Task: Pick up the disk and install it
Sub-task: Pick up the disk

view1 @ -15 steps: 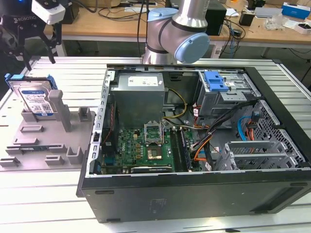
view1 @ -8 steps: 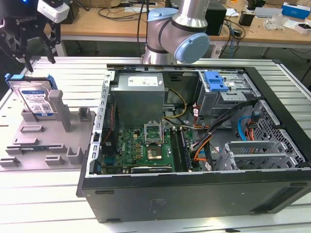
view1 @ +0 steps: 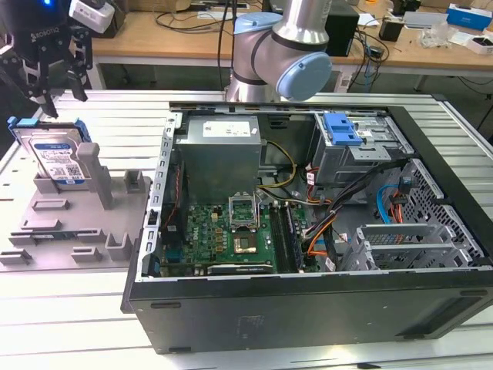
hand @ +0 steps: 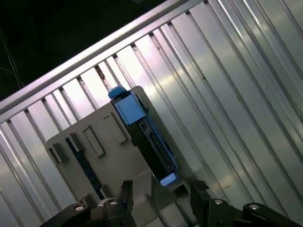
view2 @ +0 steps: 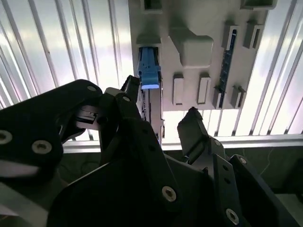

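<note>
Black two-fingered gripper (view1: 58,99) is hovering at the exterior view's far left with its fingers spread wide and nothing between them, hanging just above the disk (view1: 55,154), a flat rectangular silver hard drive with a white-and-blue label, framed by a blue plastic carrier bracket. That disk is standing on edge in a pale grey moulded plastic fixture tray (view1: 65,220), leaning slightly against one of the tray's upright grey posts (view1: 88,166), label facing the camera, blue bracket poking out at its upper corner. No contact is showing between fingertips and drive. In the second wrist view, the gripper (view2: 161,103) is looking straight down on the disk (view2: 149,78), which is showing edge-on, blue end bright, with the two dark fingers (view2: 191,118) sitting apart on either side of its line above the fixture tray (view2: 189,23). In the first wrist view, the gripper (hand: 162,187) is lining up near one end of the disk (hand: 147,137), and the drive is running as a narrow dark strip capped in blue along the edge of the fixture tray (hand: 109,156). Everything is resting on a ribbed, slatted aluminium table (view1: 77,316). Towards the exterior view's right, well apart from the disk, an open black computer tower case (view1: 308,316) is lying on its side, showing a green motherboard (view1: 223,231), a grey metal power supply box (view1: 219,150) and a blue plastic latch (view1: 341,127) on its metal drive cage. Behind it, the arm's grey and pale blue joint (view1: 296,58) is rising.
</note>
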{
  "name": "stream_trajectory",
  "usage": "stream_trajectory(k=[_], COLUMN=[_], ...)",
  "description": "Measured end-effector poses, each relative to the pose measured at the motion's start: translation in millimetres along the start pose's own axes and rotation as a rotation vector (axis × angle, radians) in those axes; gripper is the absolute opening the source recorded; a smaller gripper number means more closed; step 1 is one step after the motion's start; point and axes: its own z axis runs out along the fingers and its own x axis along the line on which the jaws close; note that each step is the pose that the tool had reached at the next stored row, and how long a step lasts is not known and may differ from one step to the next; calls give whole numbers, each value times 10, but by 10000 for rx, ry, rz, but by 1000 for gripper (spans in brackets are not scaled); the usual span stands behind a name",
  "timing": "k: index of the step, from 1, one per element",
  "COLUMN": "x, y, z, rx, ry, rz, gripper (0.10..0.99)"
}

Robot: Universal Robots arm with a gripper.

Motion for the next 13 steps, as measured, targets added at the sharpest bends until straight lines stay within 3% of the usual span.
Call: stream_trajectory(k=[2, 13], x=[0, -2], y=[0, -1], z=[5, 58], rx=[17, 199], ry=[7, 68], rz=[-382, -3823], gripper=[600, 600])
